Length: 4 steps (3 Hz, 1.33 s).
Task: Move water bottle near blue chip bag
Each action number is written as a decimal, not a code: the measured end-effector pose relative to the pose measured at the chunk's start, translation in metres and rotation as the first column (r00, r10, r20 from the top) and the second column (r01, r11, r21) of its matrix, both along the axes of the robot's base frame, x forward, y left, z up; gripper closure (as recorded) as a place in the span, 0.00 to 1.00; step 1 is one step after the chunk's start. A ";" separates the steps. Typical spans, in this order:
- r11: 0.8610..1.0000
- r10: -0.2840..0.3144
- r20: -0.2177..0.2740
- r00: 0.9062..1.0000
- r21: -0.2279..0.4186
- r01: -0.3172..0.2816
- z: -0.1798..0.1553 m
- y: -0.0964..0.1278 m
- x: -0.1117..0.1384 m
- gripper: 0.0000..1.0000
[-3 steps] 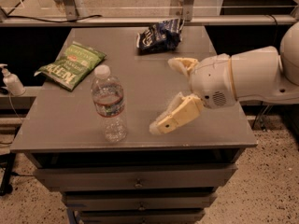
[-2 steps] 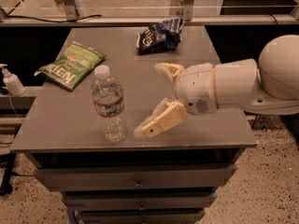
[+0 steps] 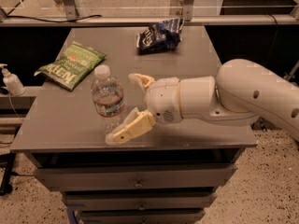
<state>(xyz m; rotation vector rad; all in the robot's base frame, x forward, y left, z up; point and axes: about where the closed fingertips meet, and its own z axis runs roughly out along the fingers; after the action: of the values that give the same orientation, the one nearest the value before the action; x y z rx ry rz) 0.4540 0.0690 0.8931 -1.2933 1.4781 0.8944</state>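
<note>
- Gripper [image 3: 121, 108]: low over front-centre of table [image 3: 60, 125], pointing left, at end of thick white arm [image 3: 243, 94] reaching in from right.
- Jaws spread wide; released, nothing grasped.
- Far finger [image 3: 140, 80]: just right of bottle's shoulder, tip level with upper part of bottle.
- Near finger [image 3: 128, 129]: slanting down and left across front of bottle's base, tip close to table's front edge.
- Bottle [image 3: 107, 94]: upright on front-left part of table, white cap on, red-and-white label band round middle. Partway inside the open jaws. Touching either finger or not: cannot tell.
- Blue bag [image 3: 159, 35]: crumpled, at back of table, right of centre, near rear edge. Well apart from bottle, with bare tabletop between.
- Green bag [image 3: 71, 69]: flat, on left side of table, behind and left of bottle, one corner over left edge.
- Pump bottle [image 3: 10, 80]: small, white, off the table, on ledge to left.
- Drawers [image 3: 135, 176]: below tabletop, all shut.
</note>
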 end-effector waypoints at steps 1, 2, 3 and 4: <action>0.999 0.011 -0.008 1.000 0.035 -0.011 -0.010 0.016 0.001 0.12; 0.998 0.008 -0.024 1.000 0.070 -0.006 -0.012 0.027 0.000 0.37; 0.996 0.002 -0.028 1.000 0.093 0.001 -0.003 0.034 -0.002 0.61; 0.994 -0.051 -0.003 0.999 0.093 0.051 0.013 0.016 0.005 0.83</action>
<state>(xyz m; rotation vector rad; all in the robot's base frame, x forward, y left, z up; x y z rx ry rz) 0.4587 0.0847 0.9056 -1.1821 1.4466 0.9191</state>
